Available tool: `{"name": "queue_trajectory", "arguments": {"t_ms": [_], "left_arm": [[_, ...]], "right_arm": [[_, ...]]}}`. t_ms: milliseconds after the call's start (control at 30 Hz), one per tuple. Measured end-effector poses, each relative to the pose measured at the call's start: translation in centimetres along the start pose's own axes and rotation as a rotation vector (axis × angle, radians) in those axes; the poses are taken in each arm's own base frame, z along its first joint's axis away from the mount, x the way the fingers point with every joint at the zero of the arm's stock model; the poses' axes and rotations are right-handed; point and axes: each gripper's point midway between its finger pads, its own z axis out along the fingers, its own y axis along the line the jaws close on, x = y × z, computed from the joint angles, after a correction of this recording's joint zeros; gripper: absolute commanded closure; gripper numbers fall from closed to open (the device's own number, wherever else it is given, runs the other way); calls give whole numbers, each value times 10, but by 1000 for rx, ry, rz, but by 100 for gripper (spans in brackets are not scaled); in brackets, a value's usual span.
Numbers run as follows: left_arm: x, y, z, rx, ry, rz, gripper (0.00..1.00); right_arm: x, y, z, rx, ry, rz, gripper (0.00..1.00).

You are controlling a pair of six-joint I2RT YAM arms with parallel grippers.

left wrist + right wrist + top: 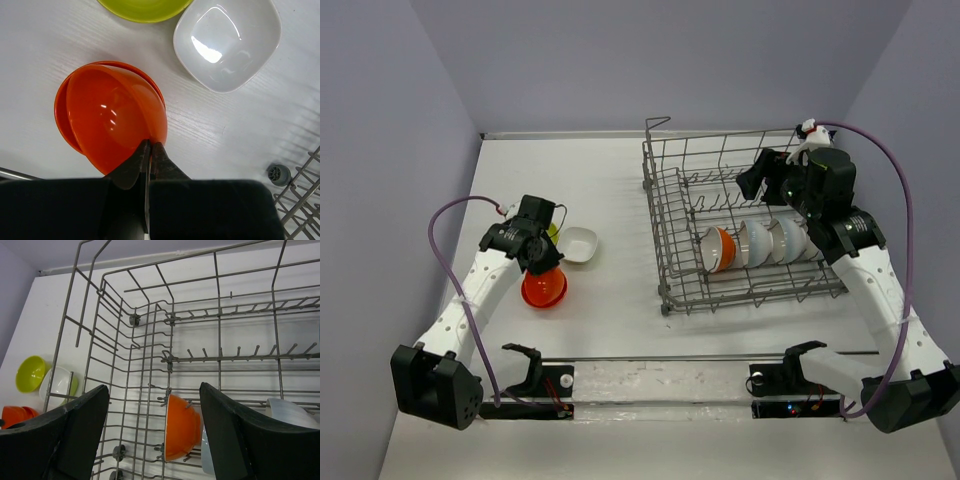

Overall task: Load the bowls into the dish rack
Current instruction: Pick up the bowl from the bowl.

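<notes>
Two orange bowls (544, 288) are sitting nested on the table (610, 180), left of the rack (665, 230). The left gripper (150, 145) is pinching the upper orange bowl (115, 120) by its rim, fingers pressed together on it, holding it tilted in the lower orange bowl (59, 107). Just beyond them, a square white bowl (226, 42) is lying upright, and a green bowl (145, 7) is sitting just left of it. The right gripper (152, 387) is hovering above the rack's far part with fingers spread wide, holding nothing. Inside the rack's near row, a third orange bowl (718, 250) is standing on edge between tines, with white bowls (765, 242) standing on edge just right of it.
</notes>
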Motion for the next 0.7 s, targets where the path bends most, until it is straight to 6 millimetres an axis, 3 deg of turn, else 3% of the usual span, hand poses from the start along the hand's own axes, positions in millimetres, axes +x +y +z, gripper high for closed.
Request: {"name": "queue_trajectory", "arguments": {"t_ms": [633,700], "left_arm": [[6,-9,10,54,11,13,100],[6,-9,12,60,10,12,93]], "right_arm": [[2,0,2,-4,8,1,21],[2,0,2,-4,8,1,21]]}}
